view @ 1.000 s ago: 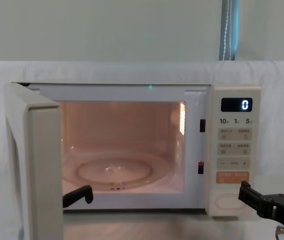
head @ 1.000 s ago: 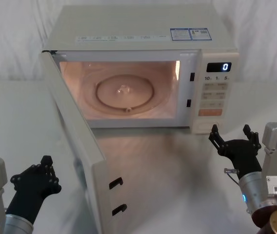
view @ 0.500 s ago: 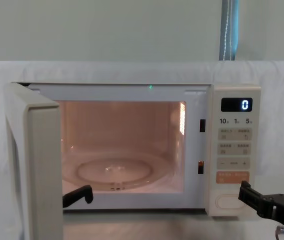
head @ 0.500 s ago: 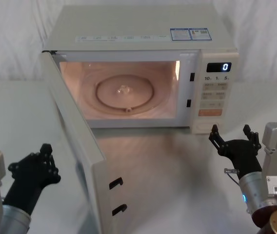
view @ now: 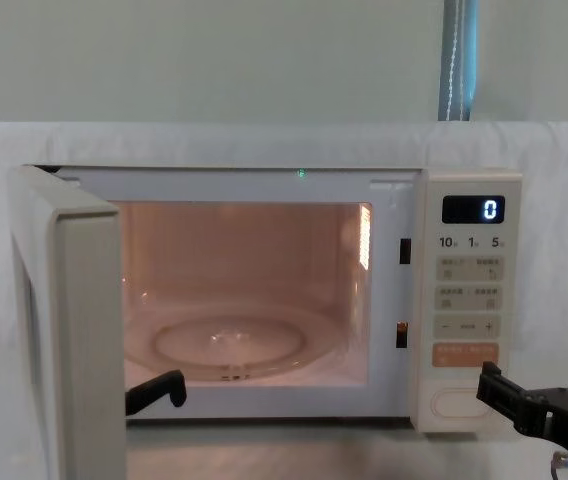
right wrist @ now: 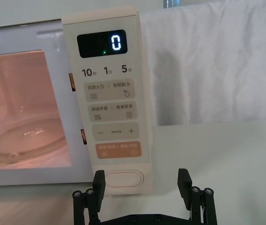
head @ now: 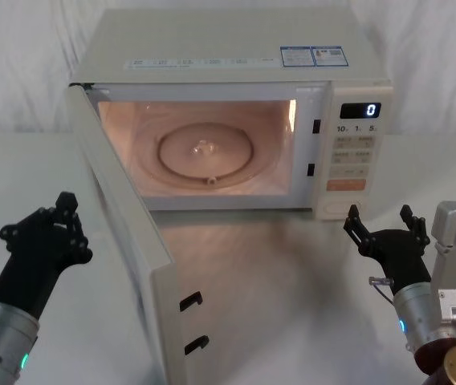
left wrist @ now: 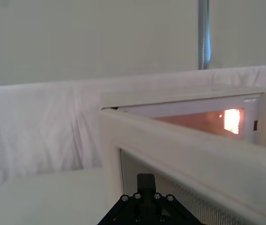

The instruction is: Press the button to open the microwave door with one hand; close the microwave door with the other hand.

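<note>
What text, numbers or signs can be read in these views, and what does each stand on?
"0": lit digital display at the top of the control panel.
"10", "1", "5": row of time keys under the display.
"−" and "+": cream key above the orange key.
"微波火力 | 智能解冻" and "微波杀菌 | 美食菜单": the other cream keys.
Label on the orange key, in Chinese print: too small to read.
Stickers on the microwave's top: too blurred to read.

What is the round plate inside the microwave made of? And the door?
The round plate looks like clear glass: the pink-lit floor shows through it and its rim glints. The microwave door looks like smooth cream plastic, matte, with moulded edges; it may well hide metal. In the left wrist view its window shows a fine dotted mesh.
</note>
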